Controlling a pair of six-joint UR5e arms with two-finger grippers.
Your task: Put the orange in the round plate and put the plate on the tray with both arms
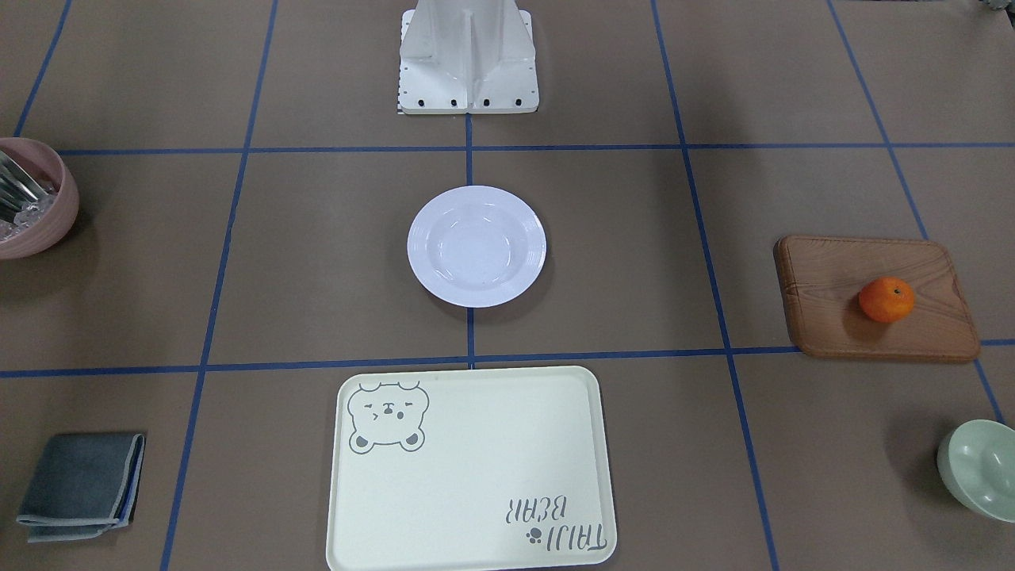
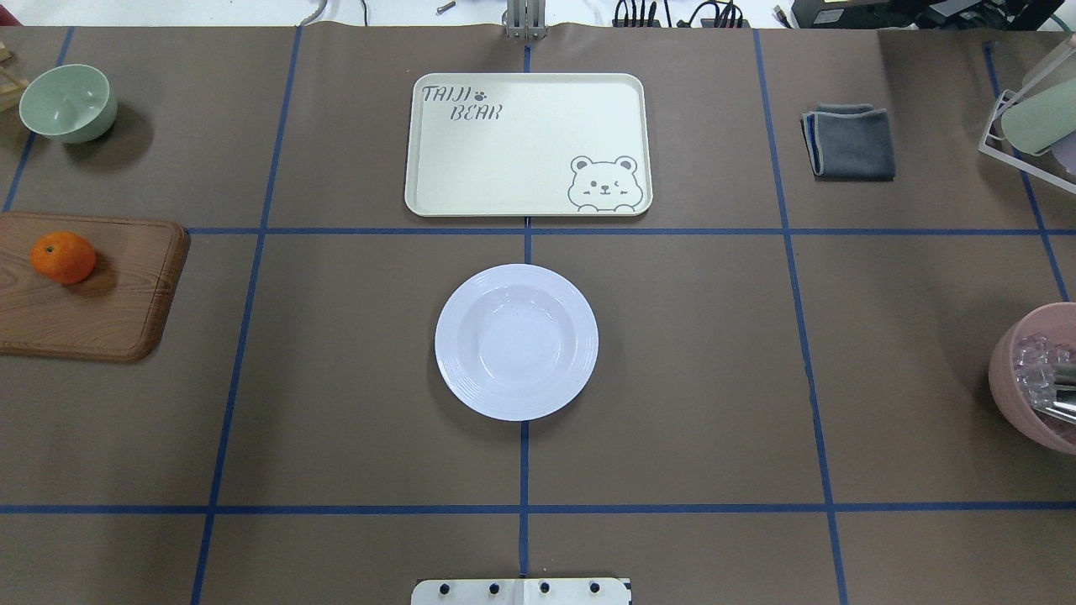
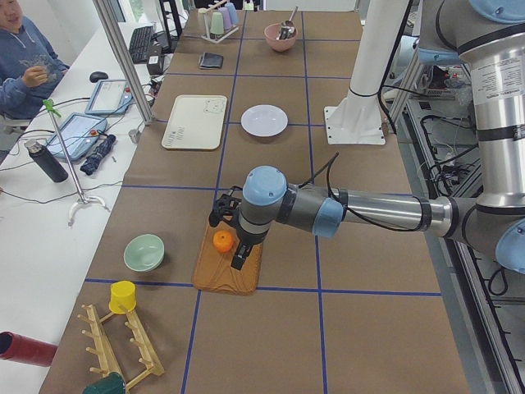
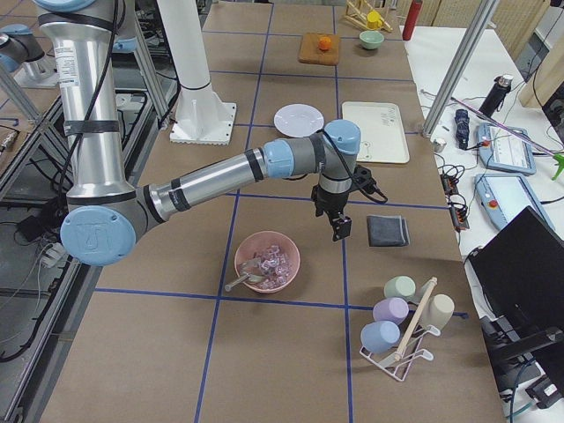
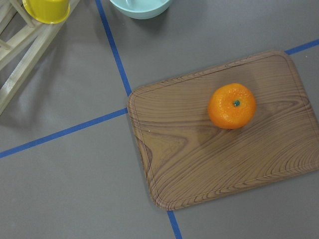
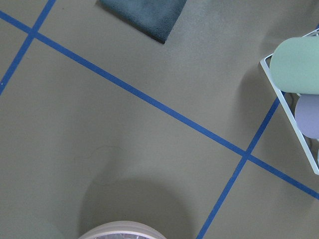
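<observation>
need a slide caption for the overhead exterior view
Orange on a wooden board at the view's left, empty round plate at centre, tray just beyond it.

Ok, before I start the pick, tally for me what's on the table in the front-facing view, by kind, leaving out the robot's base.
Bowls: 2, the pink bowl and the pale green bowl
Plates: 1, the round plate
Trays: 1, the tray
Boards: 1, the wooden board
Fruit: 1, the orange
Cloths: 1, the grey cloth
Total: 7

Brown table (image 2: 689, 353), blue tape grid (image 2: 714, 231)
</observation>
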